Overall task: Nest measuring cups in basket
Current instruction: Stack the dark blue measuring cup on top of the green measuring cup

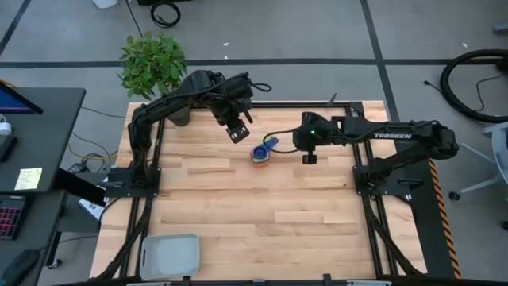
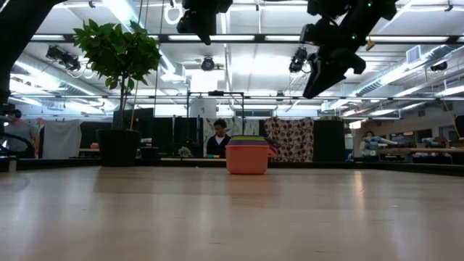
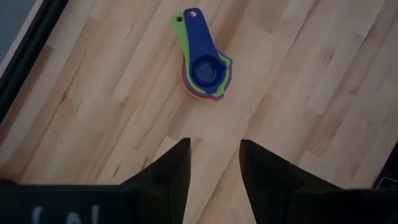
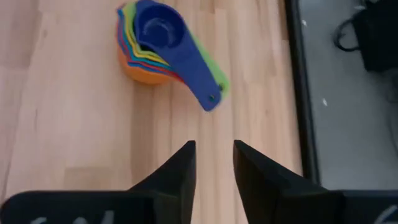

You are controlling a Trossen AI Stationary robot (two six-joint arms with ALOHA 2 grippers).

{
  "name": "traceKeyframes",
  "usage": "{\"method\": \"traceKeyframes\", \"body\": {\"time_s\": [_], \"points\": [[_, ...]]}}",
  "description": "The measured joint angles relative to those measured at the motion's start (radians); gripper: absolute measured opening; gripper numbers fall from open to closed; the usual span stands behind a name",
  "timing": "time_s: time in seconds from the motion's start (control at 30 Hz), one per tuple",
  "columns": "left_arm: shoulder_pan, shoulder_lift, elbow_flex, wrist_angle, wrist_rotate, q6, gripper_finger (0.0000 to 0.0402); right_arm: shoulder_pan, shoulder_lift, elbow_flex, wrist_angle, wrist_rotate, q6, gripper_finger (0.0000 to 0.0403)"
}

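The measuring cups (image 1: pixel 263 151) sit nested in one stack on the wooden table, far of its middle. The orange cup is at the bottom (image 2: pixel 246 162) with its base on the wood, and the dark blue cup (image 4: pixel 155 28) is on top. Their handles (image 3: pixel 189 25) fan out to one side. My left gripper (image 3: pixel 214 152) hangs open above the table, to the far left of the stack. My right gripper (image 4: pixel 214 155) is open to the right of the stack, raised and slanting down toward it. The light grey basket (image 1: pixel 195 254) lies at the table's near left corner.
A potted plant (image 1: pixel 152 63) stands at the table's far left corner. Black frame rails run along the left and right edges (image 1: pixel 361 183). Bare wood lies between the stack and the basket. People and desks show in the room beyond (image 2: pixel 217 138).
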Motion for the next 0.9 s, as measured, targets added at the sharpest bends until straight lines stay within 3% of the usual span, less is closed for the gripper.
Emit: {"method": "traceKeyframes", "body": {"time_s": [0.1,0.23,0.4,0.53,0.9], "points": [[0.002,0.0,0.0,0.0,0.012,0.009,0.0141,0.002,0.022,-0.02,0.03,-0.033,-0.032,0.0134],[0.01,0.0,0.0,0.0,0.153,0.054,0.0141,0.01,0.054,-0.058,0.123,-0.032,-0.154,0.016],[0.025,0.0,0.0,0.0,0.242,0.092,0.0141,0.011,0.114,-0.092,0.211,-0.012,-0.24,0.0176],[0.049,0.0,0.0,0.0,0.398,0.13,0.0141,0.011,0.175,-0.122,0.297,0.041,-0.319,0.0178],[0.076,0.0,0.0,0.0,0.408,0.097,0.0141,0.011,0.317,-0.125,0.447,0.128,-0.499,0.0177]]}}
